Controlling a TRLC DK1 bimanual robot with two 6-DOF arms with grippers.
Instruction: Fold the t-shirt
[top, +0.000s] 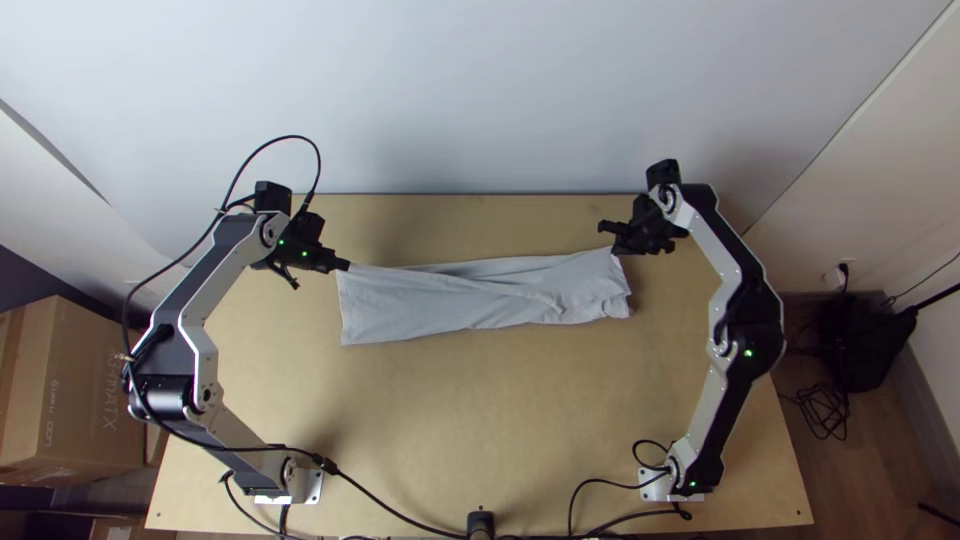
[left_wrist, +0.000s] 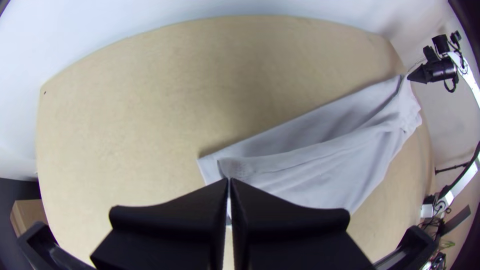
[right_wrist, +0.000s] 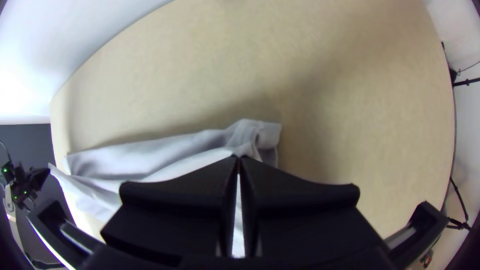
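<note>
The light grey t-shirt (top: 470, 298) lies as a long folded strip across the table, its right end wrinkled. At the strip's upper left corner, my left gripper (top: 343, 265) is shut on the cloth. My right gripper (top: 614, 250) is at the upper right corner, shut on the cloth there. In the left wrist view, the left gripper (left_wrist: 229, 181) has its fingers together over an edge of the t-shirt (left_wrist: 320, 160). The right wrist view has the right gripper (right_wrist: 239, 158) closed on a gathered part of the t-shirt (right_wrist: 150, 157).
Bare wooden table (top: 480, 420) lies between the strip and the arms' bases. A wall (top: 480, 100) rises behind the far edge. Cables (top: 400, 512) run along the near edge, and cardboard boxes (top: 75, 390) stand beyond the left side.
</note>
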